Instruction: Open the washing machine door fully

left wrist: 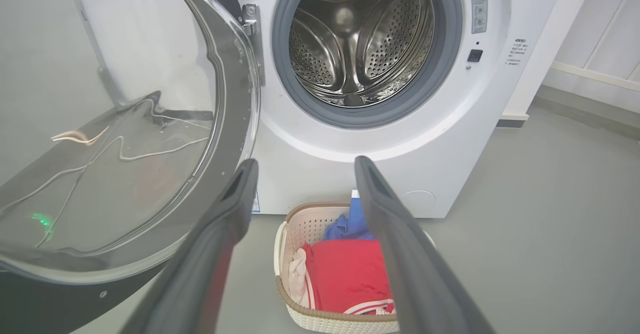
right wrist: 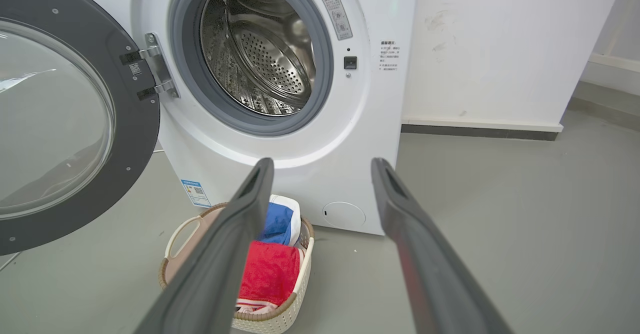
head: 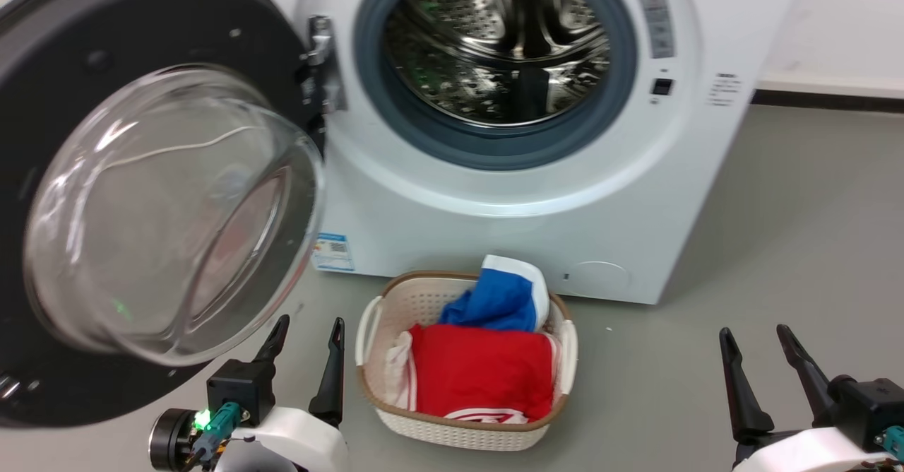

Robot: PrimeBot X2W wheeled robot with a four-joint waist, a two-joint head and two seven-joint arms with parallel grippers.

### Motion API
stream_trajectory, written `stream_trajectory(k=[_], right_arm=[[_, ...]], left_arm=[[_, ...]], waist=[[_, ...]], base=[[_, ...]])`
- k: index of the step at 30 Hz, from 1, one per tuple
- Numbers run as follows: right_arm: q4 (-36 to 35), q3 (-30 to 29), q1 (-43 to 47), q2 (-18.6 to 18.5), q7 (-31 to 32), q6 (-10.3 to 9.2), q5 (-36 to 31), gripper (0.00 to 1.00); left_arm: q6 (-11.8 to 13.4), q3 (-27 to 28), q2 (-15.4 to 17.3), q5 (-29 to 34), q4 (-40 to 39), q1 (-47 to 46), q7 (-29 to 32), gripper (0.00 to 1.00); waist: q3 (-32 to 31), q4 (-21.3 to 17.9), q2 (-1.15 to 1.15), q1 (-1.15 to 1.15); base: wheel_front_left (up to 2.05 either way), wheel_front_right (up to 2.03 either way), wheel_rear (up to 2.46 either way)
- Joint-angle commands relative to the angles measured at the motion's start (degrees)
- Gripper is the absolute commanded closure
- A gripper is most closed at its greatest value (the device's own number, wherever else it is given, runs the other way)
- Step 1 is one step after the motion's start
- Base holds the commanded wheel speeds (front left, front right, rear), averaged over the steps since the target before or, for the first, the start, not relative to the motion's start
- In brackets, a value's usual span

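The washing machine door [head: 63, 62], glossy black with a bulging clear glass bowl, stands swung out to the left on its hinge, and the steel drum [head: 498, 37] lies exposed. The door [left wrist: 125, 139] fills the left of the left wrist view and the door [right wrist: 60, 124] sits at the left of the right wrist view. My left gripper [head: 307, 327] is open and empty, low, just below and right of the glass bowl, not touching it. My right gripper [head: 756, 334] is open and empty at the lower right, far from the door.
A cream laundry basket [head: 374, 316] holding red and blue clothes sits on the grey floor in front of the white machine [head: 494, 239], between my grippers. A small round white flap [head: 599, 276] is low on the machine front. A white wall [right wrist: 500, 49] runs to the right.
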Motion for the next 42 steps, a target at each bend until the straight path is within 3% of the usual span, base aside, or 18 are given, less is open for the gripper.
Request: stream_trajectory(k=[1,14,42], right_arm=[[-0.4,0.3,0.1,0.1,0.2,0.01,-0.6,0.0],[-0.5,2.0,-0.5,-0.5,1.1,0.01,-1.1,0.0],[1.1,1.7,-2.0,-0.4,-0.3,0.01,-0.4,0.0]], left_arm=[[0.3,0.0,0.2,0.7,0.6,-0.8,-0.6,0.0],[0.5,0.1,0.3,-0.2,3.7,-1.3,-1.6,0.0],[1.8,-0.1,0.1,-0.9,4.6,-2.0,-3.2,0.0]], waist=[[-0.2,-3.0,0.0,0.0],[0.1,-9.0,0.0,0.0],[0.6,-7.7,0.0,0.0]], base=[[0.0,0.0,0.0],[0.0,0.0,0.0],[0.0,0.0,0.0]])
